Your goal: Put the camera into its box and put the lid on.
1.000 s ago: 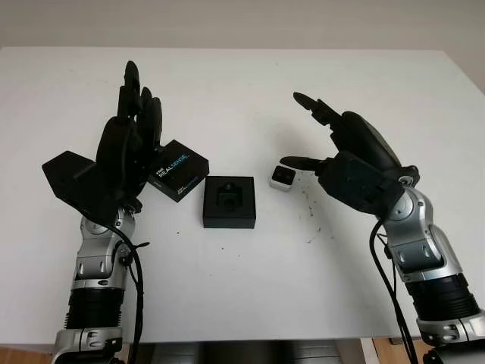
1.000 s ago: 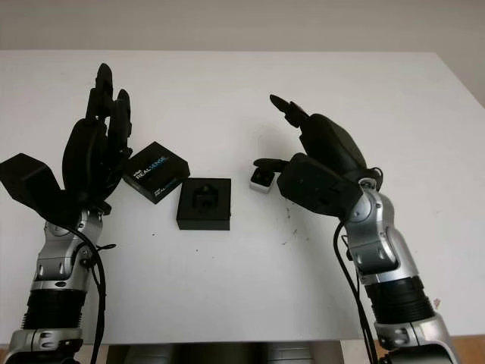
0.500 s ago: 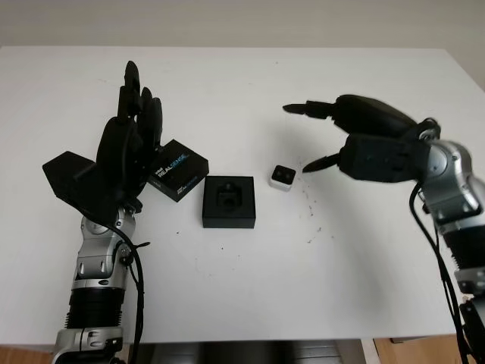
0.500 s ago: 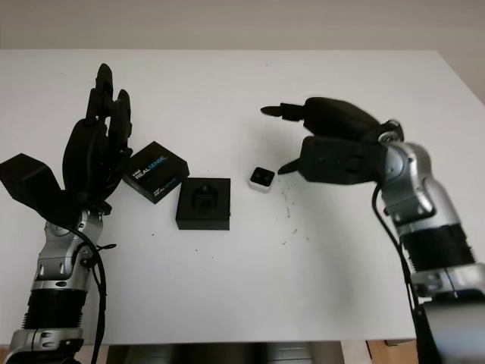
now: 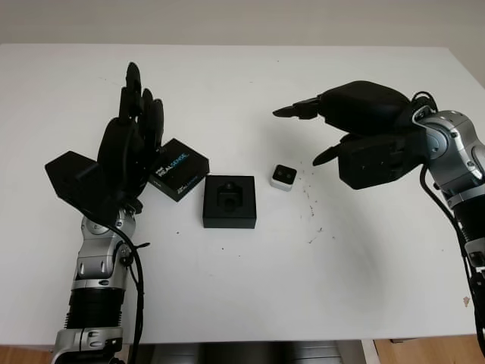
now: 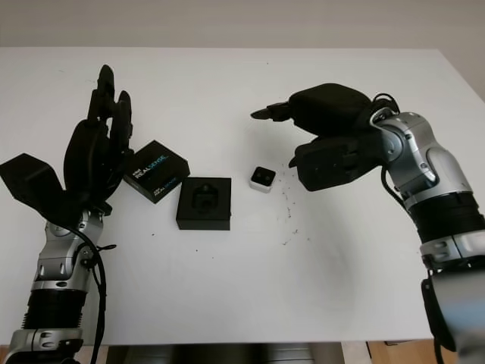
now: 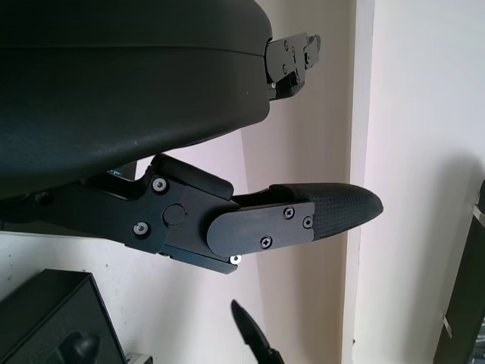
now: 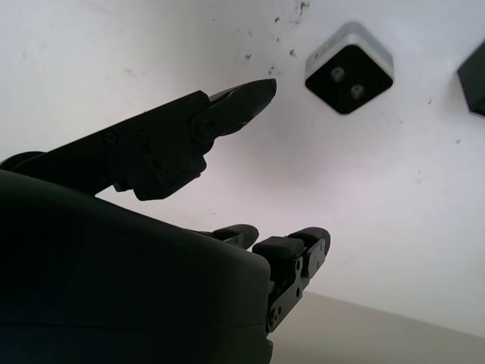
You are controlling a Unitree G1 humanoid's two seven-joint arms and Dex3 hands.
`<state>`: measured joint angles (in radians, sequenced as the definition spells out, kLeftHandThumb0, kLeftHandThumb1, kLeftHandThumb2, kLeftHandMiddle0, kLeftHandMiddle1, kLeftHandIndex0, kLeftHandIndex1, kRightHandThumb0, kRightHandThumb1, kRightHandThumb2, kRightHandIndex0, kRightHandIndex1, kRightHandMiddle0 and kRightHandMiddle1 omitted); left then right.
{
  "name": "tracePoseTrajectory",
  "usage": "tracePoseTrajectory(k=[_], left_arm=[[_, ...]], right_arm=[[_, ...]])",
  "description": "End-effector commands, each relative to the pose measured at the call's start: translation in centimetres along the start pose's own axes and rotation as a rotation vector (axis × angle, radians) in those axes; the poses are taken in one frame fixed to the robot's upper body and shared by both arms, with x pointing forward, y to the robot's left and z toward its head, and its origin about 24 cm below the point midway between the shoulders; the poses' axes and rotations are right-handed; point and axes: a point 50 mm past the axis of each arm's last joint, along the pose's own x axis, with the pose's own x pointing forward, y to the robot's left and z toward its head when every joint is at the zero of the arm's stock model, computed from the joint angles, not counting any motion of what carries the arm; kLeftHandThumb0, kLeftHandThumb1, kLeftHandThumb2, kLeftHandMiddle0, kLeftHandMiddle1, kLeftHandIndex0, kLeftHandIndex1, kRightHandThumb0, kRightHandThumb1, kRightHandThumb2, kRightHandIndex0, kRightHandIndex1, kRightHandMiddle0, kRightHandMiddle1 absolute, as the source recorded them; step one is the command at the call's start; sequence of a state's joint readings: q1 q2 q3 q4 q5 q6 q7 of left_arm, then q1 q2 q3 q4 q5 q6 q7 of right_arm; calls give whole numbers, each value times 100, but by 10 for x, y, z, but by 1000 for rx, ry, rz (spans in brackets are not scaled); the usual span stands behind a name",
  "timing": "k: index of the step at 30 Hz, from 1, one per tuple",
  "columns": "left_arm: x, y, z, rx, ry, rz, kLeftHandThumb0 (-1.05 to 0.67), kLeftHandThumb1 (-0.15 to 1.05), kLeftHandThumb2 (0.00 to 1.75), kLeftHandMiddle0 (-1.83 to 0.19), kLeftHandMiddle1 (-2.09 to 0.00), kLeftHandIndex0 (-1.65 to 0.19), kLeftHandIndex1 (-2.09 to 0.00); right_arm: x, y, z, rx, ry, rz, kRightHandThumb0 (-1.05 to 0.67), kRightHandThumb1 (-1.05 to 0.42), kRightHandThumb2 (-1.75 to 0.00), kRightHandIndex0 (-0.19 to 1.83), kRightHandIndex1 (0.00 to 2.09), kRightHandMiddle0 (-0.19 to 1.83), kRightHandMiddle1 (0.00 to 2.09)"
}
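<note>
A small silver camera (image 5: 283, 177) with a black lens face lies on the white table; the right wrist view shows it too (image 8: 349, 68). Just left of it sits the open black box (image 5: 229, 202) with a moulded insert. The black lid (image 5: 178, 169), printed REALSENSE, lies tilted left of the box. My right hand (image 5: 318, 133) hovers open above and to the right of the camera, holding nothing. My left hand (image 5: 130, 144) stands upright and open at the left, just beside the lid.
The white table (image 5: 250, 280) reaches a far edge against a pale wall. Dark specks (image 5: 312, 212) dot the surface right of the camera. The right arm (image 5: 455, 167) comes in from the right edge.
My right hand has swung round at about the same height, turning palm down. The camera, box, lid and left hand have stayed put.
</note>
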<state>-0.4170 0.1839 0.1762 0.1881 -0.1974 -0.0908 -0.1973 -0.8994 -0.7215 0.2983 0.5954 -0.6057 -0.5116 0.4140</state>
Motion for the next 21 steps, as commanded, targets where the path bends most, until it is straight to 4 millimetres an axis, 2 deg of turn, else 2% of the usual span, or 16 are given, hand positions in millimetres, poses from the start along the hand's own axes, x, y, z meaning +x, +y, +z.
tracePoseTrajectory(k=[1,21], left_arm=[[2,1,3,14,-13,-7,-74,105,54,19,0,19,0],[2,3,3,20,2,-1,-73,105,53,19,0,19,0]], right_arm=[[2,-5,1,-22,-23,-15,-14,-85,-6,34,12,42,13],[9,20,4,-96,-78,6,-25,-87,-6,20,3,41,14]])
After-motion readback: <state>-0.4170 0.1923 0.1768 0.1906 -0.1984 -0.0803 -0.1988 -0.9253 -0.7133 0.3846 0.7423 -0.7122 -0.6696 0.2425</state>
